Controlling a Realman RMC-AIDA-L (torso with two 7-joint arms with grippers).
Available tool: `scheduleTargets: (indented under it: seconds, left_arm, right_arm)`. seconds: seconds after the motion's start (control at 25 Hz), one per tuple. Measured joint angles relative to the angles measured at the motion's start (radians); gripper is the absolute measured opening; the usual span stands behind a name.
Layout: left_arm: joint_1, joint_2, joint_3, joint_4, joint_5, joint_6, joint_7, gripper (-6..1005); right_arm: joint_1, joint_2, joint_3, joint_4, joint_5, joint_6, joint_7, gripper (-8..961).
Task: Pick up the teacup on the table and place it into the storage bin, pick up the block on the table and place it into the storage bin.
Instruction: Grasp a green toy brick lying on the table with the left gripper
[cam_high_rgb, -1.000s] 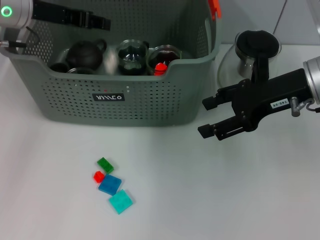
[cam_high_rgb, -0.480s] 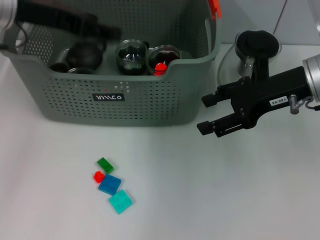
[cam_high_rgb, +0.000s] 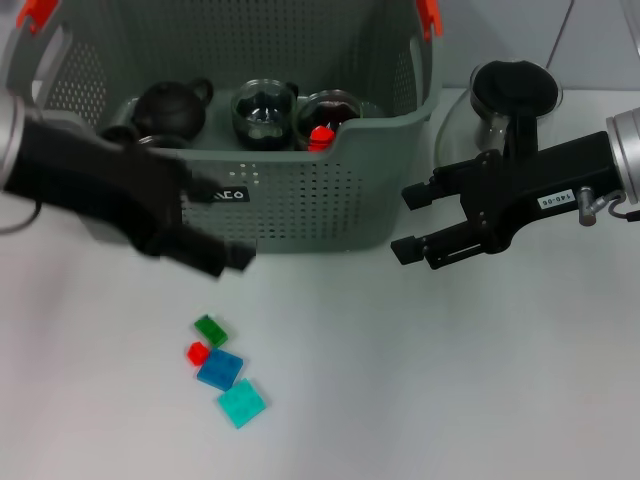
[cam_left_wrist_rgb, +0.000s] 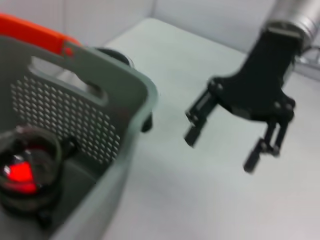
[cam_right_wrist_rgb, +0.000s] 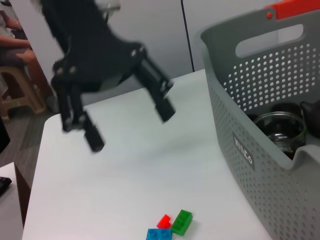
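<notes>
The grey-green storage bin (cam_high_rgb: 300, 190) stands at the back of the table. Inside it are at least three glass teacups (cam_high_rgb: 265, 113), one with something red in it (cam_left_wrist_rgb: 20, 172), and a dark teapot (cam_high_rgb: 170, 107). Small blocks lie on the table in front: green (cam_high_rgb: 210, 329), red (cam_high_rgb: 197, 352), blue (cam_high_rgb: 220, 370) and teal (cam_high_rgb: 242, 403). My left gripper (cam_high_rgb: 222, 258) hangs just in front of the bin's front wall, above the blocks. It is open and empty (cam_right_wrist_rgb: 127, 125). My right gripper (cam_high_rgb: 410, 220) hovers open and empty beside the bin's right end.
A glass teapot with a black lid (cam_high_rgb: 515, 95) stands behind my right arm, right of the bin. Orange handle clips (cam_high_rgb: 428, 14) top the bin's ends. White table lies in front and to the right of the blocks.
My left arm has swung from over the bin's back left corner out in front of the bin. My right gripper has edged slightly left.
</notes>
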Motion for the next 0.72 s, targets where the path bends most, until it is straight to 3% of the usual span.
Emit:
scheduleTargets:
  seconds: [0.2,0.44,0.72]
  left_arm:
    - [0.039,-0.018,0.059,0.048,0.021,-0.017,0.043,935]
    - [0.046,-0.042,0.093,0.193,0.082,-0.12,0.103,934]
    - [0.039,-0.043,0.138,0.352,0.161,-0.266,0.115,933]
  right_arm:
    - [-0.004,-0.001,0.001,0.0,0.01,0.0,-0.002,837]
    - [-0.005,-0.001,0.002,0.001,0.01,0.0,-0.004,837]
    - [-0.007,-0.002,0.002,0.003,0.009,0.0,-0.007,838]
